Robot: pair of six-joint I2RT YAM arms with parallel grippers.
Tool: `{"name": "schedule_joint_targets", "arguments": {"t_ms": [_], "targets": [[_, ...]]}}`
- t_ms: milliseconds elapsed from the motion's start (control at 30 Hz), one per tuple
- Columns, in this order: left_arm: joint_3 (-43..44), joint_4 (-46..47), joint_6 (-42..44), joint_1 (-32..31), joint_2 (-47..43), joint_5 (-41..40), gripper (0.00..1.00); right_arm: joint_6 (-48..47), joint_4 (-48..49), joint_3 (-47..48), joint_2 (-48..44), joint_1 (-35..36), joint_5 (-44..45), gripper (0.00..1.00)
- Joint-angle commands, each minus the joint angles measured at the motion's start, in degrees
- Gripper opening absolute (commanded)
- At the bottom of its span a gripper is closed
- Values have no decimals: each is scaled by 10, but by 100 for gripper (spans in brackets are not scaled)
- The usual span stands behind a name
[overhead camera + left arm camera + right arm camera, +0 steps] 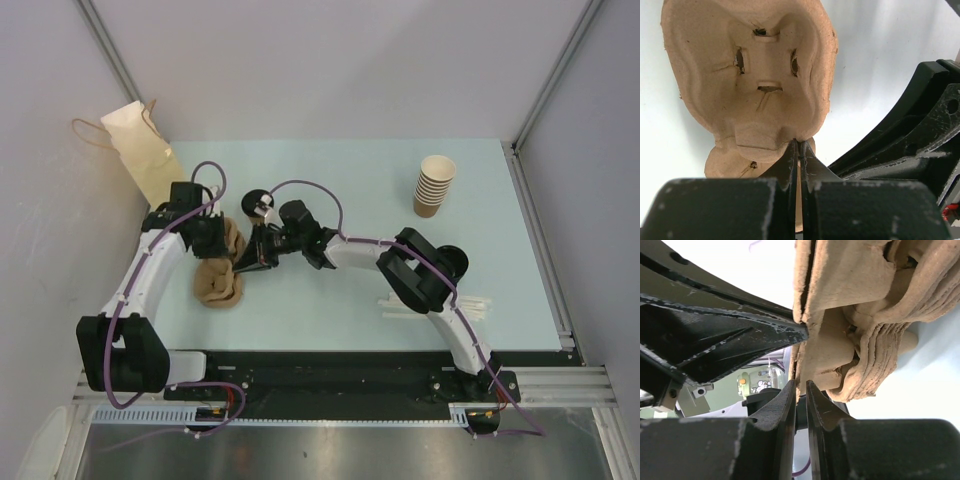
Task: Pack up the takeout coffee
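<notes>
Top external: one bundle of white sticks (470,306) lies nearest, beside the right arm. Both grippers meet at one stack of pulp carriers (755,65). The left gripper (797,147) is clenched on its rim and the right gripper (800,390) pinches a thin lip. Just behind, on the table (350,170), stands the single takeout coffee (255,198), its black lid showing. Farther off are black lids (452,262), one stack of lidless cups (433,186) and one paper bag (140,150).

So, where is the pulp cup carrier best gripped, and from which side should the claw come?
Grip the thin rim of the pulp cup carrier, coming edge-on from outside, one finger on each face of the lip. The wells are wide and rounded, probably too broad to pinch, while the rim is a thin lip. The left claw is shut on it this way.
</notes>
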Motion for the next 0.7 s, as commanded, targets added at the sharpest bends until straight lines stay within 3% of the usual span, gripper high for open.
{"name": "schedule_joint_targets", "arguments": {"t_ms": [0, 233, 667], "targets": [[22, 4, -6, 5, -15, 16, 0, 1, 26, 7, 7, 4, -1, 18], [23, 4, -11, 9, -13, 24, 0, 1, 25, 18, 16, 6, -1, 17], [24, 0, -19, 9, -5, 24, 0, -68, -88, 67, 17, 18, 52, 19]]}}
